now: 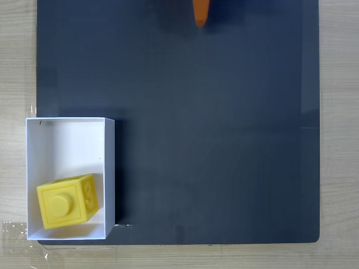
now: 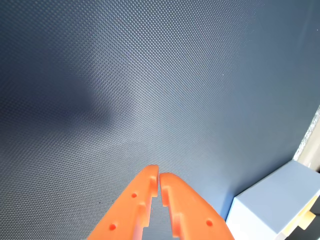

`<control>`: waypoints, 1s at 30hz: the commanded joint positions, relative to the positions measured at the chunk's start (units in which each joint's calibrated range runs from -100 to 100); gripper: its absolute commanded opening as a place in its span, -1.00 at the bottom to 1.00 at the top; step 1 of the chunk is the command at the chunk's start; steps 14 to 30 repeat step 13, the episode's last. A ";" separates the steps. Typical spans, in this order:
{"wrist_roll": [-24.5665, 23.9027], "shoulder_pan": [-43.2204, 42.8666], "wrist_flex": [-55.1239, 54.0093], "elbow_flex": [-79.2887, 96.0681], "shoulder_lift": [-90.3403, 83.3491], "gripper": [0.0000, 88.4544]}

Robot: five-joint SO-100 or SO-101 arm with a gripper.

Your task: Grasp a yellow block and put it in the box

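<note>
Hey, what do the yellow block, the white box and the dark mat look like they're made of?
The yellow block looks like moulded plastic: smooth, slightly glossy, with a raised stud and embossed sides. The box seems thin matte card or sheet plastic, judging by its slim flat walls; hard to say which. The dark mat shows a fine dotted weave, likely textured rubber or fabric.

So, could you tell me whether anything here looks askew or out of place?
Only a small thing: the yellow block sits slightly rotated in the lower part of the box, not square to its walls. The gripper is shut and empty above the dark mat.
</note>
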 commanded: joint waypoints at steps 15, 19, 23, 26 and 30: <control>0.18 -0.58 0.56 -1.46 0.26 -0.98; 0.18 -0.58 0.56 -1.46 0.26 -0.98; 0.18 -0.58 0.56 -1.46 0.26 -0.98; 0.18 -0.58 0.56 -1.46 0.26 -0.98; 0.18 -0.58 0.56 -1.46 0.26 -0.98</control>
